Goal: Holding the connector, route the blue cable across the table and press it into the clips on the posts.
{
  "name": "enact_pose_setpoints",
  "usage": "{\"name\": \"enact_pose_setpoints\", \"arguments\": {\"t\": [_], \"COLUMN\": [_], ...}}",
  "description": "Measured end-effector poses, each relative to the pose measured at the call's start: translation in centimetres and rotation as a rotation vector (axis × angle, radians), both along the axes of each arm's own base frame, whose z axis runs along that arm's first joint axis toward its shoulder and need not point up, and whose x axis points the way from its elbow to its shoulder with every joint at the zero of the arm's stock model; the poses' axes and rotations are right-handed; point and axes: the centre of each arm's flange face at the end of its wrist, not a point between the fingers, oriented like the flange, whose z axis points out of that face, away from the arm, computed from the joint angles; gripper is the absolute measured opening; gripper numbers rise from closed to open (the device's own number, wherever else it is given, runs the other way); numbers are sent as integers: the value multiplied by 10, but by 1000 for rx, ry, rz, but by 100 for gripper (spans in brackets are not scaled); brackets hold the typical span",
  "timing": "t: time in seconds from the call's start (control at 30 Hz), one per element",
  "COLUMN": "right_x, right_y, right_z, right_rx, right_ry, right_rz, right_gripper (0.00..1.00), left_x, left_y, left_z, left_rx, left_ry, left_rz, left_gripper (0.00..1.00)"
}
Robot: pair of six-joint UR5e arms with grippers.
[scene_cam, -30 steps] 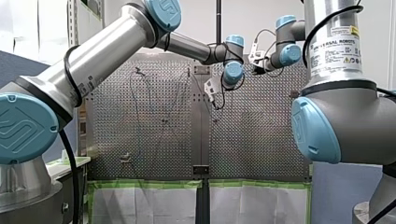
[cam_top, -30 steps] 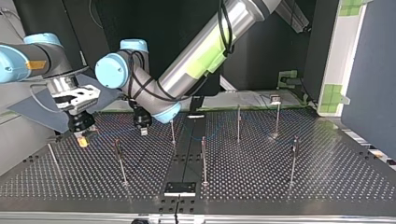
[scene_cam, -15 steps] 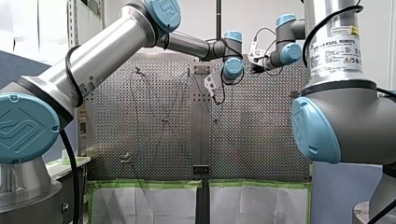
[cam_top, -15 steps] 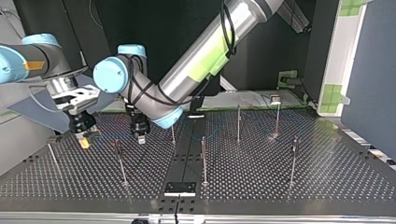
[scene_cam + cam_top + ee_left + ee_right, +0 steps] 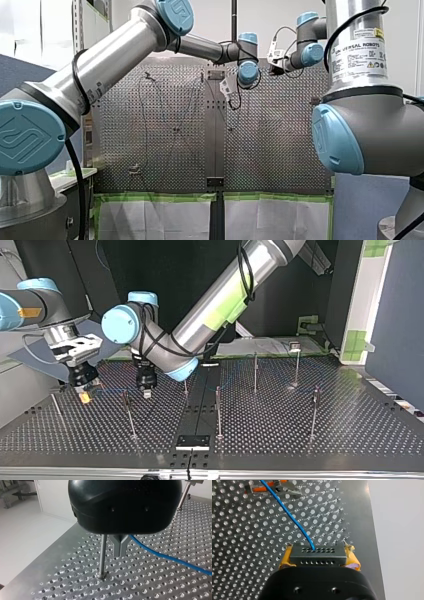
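My right gripper (image 5: 319, 555) is shut on the black connector (image 5: 316, 558), with a yellow pad (image 5: 286, 556) on each side of it. The blue cable (image 5: 287, 512) leaves the connector and runs ahead over the perforated table. In the top view my right gripper (image 5: 85, 397) hangs low at the left. My left gripper (image 5: 146, 393) hovers just to its right, beside a post (image 5: 129, 412). In the left wrist view my left gripper (image 5: 120, 553) is shut. A thin post (image 5: 102, 555) stands right beside it, and the blue cable (image 5: 165, 556) passes close behind the fingers.
Several thin posts (image 5: 218, 410) stand across the table, with more at the top view's right (image 5: 314, 410). An orange-and-metal piece (image 5: 269, 488) lies ahead of the connector. The table's edge (image 5: 57, 542) runs near my left gripper.
In the top view my left gripper moved left and down toward the post. My right gripper shifted slightly left and lower, still holding the connector.
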Motion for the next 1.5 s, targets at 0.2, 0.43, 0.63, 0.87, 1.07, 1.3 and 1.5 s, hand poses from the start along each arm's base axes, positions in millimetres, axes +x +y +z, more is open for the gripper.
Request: {"name": "enact_pose_setpoints", "arguments": {"t": [0.2,0.43,0.63,0.87,1.07,1.3,1.5], "right_x": [0,0,1,-2,-13,-25,-34], "right_y": [-1,-5,-9,-14,-21,-29,-35], "right_z": [-1,-9,-20,-23,-22,-20,-19], "right_rx": [4,16,33,33,20,14,11], "right_ry": [-2,0,3,3,0,-4,-5], "right_rz": [-2,-3,-4,-12,-17,-23,-31], "right_gripper": [0,0,0,0,0,0,0], "left_x": [4,9,17,30,37,41,42], "left_y": [-2,-1,5,12,14,16,18], "left_z": [1,-6,-22,-20,-8,-3,-4], "left_rx": [1,11,11,6,-11,-16,-11], "left_ry": [-18,-27,-32,-59,-88,-99,-94], "left_rz": [-22,-33,-37,-24,-14,-5,-2], "left_gripper": [2,2,2,2,2,2,2]}}
